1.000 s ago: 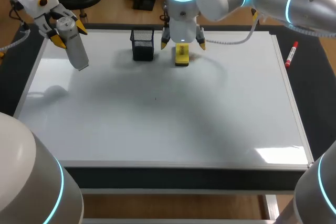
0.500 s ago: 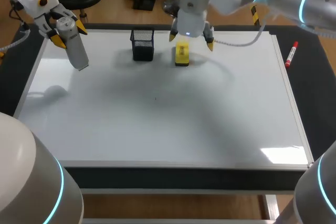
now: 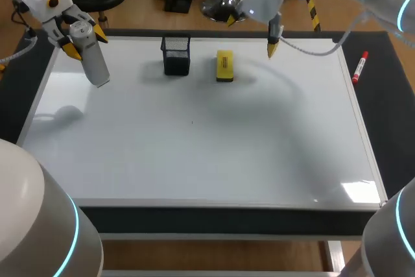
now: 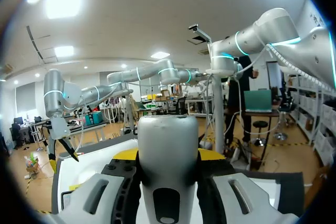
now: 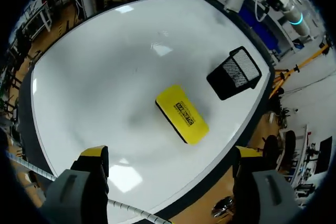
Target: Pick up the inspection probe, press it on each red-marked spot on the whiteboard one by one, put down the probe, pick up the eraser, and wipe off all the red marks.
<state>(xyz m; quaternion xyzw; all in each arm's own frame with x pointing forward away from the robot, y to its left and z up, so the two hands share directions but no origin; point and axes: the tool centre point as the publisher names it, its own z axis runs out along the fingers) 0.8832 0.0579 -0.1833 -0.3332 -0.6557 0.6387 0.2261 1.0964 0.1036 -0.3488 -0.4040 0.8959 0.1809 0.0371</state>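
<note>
There is one whiteboard (image 3: 214,154), and it covers most of the tabletop (image 3: 395,115). On it sit one yellow eraser (image 3: 224,67) and one black mesh basket (image 3: 176,55). They are side by side near the top middle of the frame with a small gap between them, and the basket is on the left. There is one red pen (image 3: 360,67). It lies on the dark tabletop just past the board's right edge, at the upper right. There is one probe (image 3: 92,56), grey and white. It is at the upper left of the frame, tilted, and held up over the board's far left corner.

There are two arms and two grippers. The left gripper (image 3: 81,36) pinches the probe from both sides near its top end. The right gripper (image 3: 251,32) hangs at the top middle of the frame, up and to the right of the eraser. Its fingers are spread wide and hold nothing.

Only the head view shows the red pen and the whole board. The left wrist view shows the probe very close, with its round grey body filling the space between the two yellow tips. The right wrist view looks down on the eraser. It lies ahead of the spread fingers, not touching them, and the basket sits just past it.
</note>
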